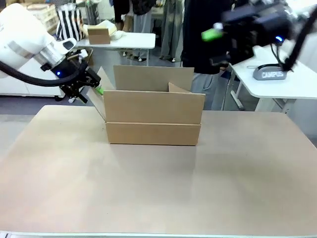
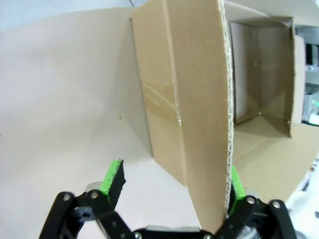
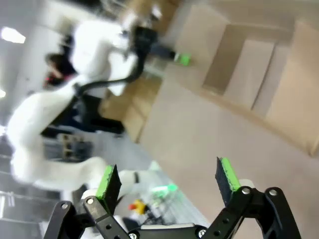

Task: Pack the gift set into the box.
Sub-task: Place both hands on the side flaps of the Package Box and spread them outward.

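The box (image 1: 152,118) is a plain brown carton standing in the middle of the table with its flaps open. My left gripper (image 1: 94,85) is at the box's left flap. In the left wrist view the left gripper (image 2: 174,185) is open and straddles the flap's corrugated edge (image 2: 228,124), which lies against one green pad (image 2: 237,185); the other pad (image 2: 112,178) stands well off. The box's inside (image 2: 259,84) looks bare. My right gripper (image 1: 215,47) hangs blurred, high above the table's right rear. The right gripper (image 3: 168,180) is open with nothing between its fingers; the box (image 3: 249,74) lies beyond it.
A person in dark clothes (image 1: 203,29) stands behind the box. A much smaller brown carton (image 1: 98,34) sits on a white table at the back left. Another white table (image 1: 292,84) with a grey pencil case is at the right. The tan tabletop (image 1: 158,183) stretches in front.
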`<state>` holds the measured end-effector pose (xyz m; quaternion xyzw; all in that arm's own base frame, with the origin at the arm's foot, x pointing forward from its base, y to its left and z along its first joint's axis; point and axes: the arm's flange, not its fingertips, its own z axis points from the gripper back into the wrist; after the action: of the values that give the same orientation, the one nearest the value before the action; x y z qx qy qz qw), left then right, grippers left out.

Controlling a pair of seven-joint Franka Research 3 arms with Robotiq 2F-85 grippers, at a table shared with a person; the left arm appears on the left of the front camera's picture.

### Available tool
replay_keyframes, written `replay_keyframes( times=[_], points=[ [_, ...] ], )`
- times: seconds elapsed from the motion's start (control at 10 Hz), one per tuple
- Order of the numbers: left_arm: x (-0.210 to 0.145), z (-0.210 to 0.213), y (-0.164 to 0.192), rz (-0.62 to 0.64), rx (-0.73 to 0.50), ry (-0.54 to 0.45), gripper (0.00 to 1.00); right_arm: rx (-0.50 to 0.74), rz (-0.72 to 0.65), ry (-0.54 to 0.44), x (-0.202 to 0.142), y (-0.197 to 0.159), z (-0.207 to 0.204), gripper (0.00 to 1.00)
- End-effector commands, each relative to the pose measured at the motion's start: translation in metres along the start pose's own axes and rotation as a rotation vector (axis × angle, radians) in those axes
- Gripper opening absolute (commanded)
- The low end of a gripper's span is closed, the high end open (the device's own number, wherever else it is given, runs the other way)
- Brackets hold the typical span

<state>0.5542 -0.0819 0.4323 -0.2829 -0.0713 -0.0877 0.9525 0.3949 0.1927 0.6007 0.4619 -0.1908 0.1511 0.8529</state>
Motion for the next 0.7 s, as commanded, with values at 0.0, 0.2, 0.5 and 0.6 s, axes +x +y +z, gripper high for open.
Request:
replay_keyframes(
  times=[0.0,0.2,0.5,0.6],
  points=[
    [-0.001,0.003,-0.003,0.01,0.016,0.001,1.0,-0.538,0.055,0.066,0.056,-0.01,-0.059,1.0],
    [-0.001,0.003,-0.003,0.01,0.016,0.001,1.0,-0.136,0.079,0.011,0.022,0.021,-0.047,1.0],
    [-0.001,0.003,-0.003,0.01,0.016,0.001,1.0,-0.233,0.137,0.042,0.038,0.013,-0.075,1.0],
    [-0.001,0.003,-0.003,0.01,0.016,0.001,1.0,-0.504,0.022,0.156,0.06,0.03,-0.102,1.0]
  ],
)
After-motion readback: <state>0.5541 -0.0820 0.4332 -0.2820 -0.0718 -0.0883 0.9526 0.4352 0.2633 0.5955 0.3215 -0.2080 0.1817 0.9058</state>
